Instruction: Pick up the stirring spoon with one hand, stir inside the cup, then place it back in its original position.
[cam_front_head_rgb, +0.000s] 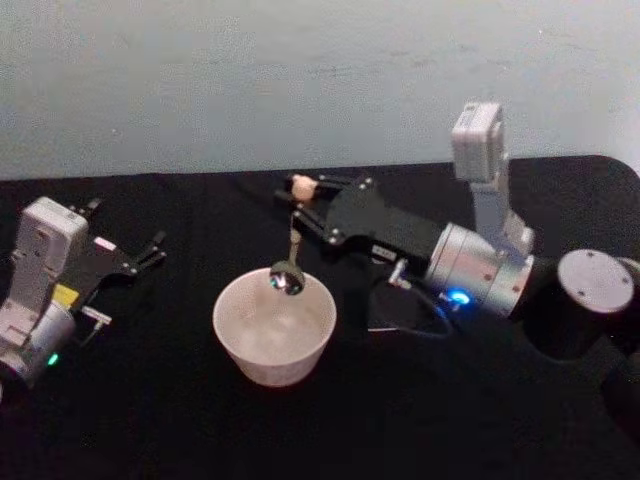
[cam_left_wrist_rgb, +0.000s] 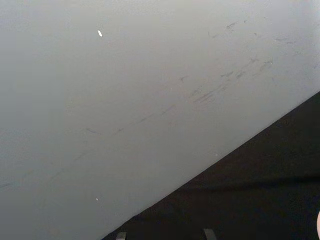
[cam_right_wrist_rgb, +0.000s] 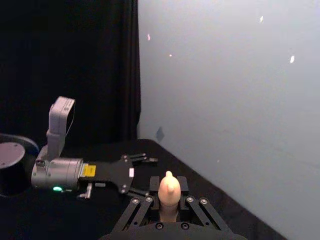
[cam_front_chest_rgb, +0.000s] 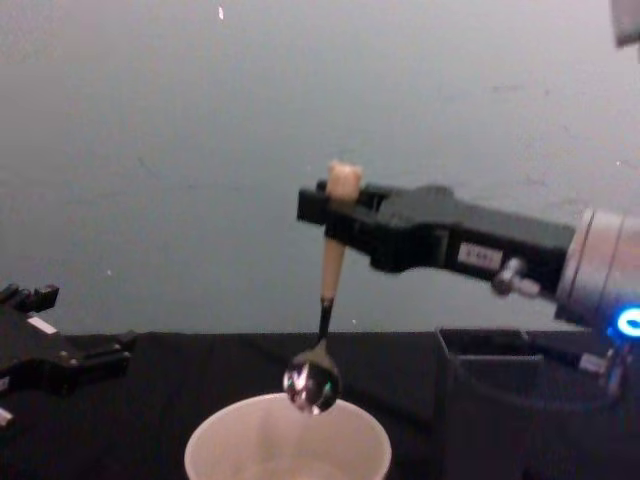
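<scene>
You're pinching the light, stiff, beige-handled metal stirring spoon (cam_front_head_rgb: 293, 242) mid-frame under its bear head, right gripper (cam_front_head_rgb: 300, 195) jaws clamping it, dangling over the round cream-white cup (cam_front_head_rgb: 270, 365); left gripper (cam_front_head_rgb: 125, 227) idling wide-open, left edge.

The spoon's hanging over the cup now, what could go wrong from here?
1. The stirring spoon looks close to the far rim of the cup; lowering straight down might catch the rim and tip the cup.
2. The right hand pinches only the handle's top, so the spoon could swing or slip while stirring.
The left hand sits parked at the left.
</scene>
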